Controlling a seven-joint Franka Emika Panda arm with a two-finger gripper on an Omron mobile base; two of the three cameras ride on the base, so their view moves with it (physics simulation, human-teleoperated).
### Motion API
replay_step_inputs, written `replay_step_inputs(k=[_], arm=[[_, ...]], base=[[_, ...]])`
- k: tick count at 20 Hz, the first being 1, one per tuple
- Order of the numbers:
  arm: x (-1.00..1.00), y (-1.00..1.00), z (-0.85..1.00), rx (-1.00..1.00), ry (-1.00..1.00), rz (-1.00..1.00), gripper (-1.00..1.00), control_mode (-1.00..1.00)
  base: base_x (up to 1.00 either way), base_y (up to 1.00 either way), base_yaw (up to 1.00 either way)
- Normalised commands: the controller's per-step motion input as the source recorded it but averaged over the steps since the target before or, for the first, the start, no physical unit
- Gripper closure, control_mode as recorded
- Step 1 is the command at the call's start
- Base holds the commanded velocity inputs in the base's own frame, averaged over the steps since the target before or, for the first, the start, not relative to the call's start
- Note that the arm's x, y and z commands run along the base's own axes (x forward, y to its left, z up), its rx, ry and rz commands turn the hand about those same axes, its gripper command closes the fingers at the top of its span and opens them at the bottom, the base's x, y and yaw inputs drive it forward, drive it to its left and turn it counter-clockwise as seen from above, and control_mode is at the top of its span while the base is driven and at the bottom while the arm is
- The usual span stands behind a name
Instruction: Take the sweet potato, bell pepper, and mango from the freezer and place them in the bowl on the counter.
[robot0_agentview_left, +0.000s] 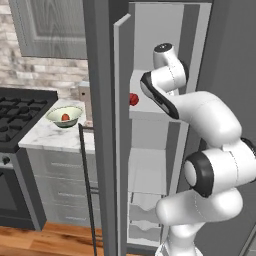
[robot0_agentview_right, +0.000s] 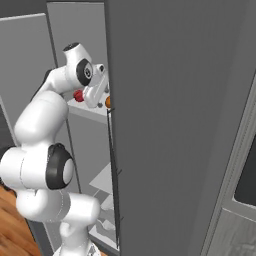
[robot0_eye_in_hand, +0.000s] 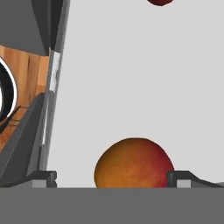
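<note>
The freezer stands open with my arm reaching onto its pale upper shelf. On that shelf the orange mango with a reddish blush lies between my gripper's spread fingertips; the gripper is open around it, and the right tip is close to its side. In the right base view the mango peeks out by the gripper. The red bell pepper sits farther along the same shelf. On the marble counter the pale bowl holds the reddish sweet potato.
The open freezer door with its thin dark handle bar stands between the shelf and the counter. A black gas stove adjoins the counter on the left. Freezer drawers lie below, and a dark grey panel is on the right.
</note>
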Motion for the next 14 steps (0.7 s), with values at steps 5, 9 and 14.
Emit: replay_step_inputs(k=[5, 9, 14], arm=[[0.1, -0.01, -0.1, 0.0, 0.0, 0.0, -1.0, -1.0], [0.03, -0.04, -0.14, 0.0, 0.0, 0.0, -1.0, -1.0], [0.23, -0.13, -0.13, 0.0, 0.0, 0.0, -1.0, -1.0]], base=[[0.0, 0.0, 0.0], [0.0, 0.0, 0.0], [0.0, 0.0, 0.0]])
